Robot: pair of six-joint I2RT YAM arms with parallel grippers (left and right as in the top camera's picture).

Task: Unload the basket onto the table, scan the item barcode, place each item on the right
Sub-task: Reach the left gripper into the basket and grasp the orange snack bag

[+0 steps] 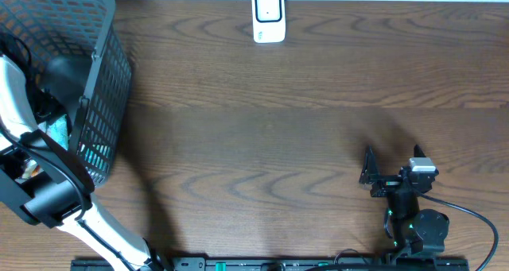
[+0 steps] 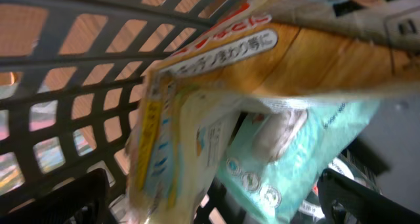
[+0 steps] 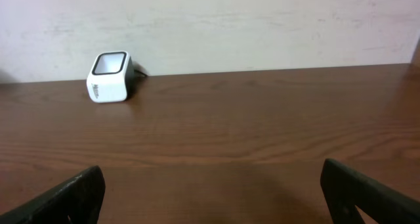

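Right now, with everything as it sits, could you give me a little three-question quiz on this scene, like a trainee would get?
1. True or false: the white scanner stands on the table, outside the basket.
2. Fill the gap: the right claw is open and holds ____.
3. Where is the left claw?
A. inside the basket, open, by an orange packet
B. at the scanner
C. lying on bare wood

Key: 1 true; 2 nothing; 3 A.
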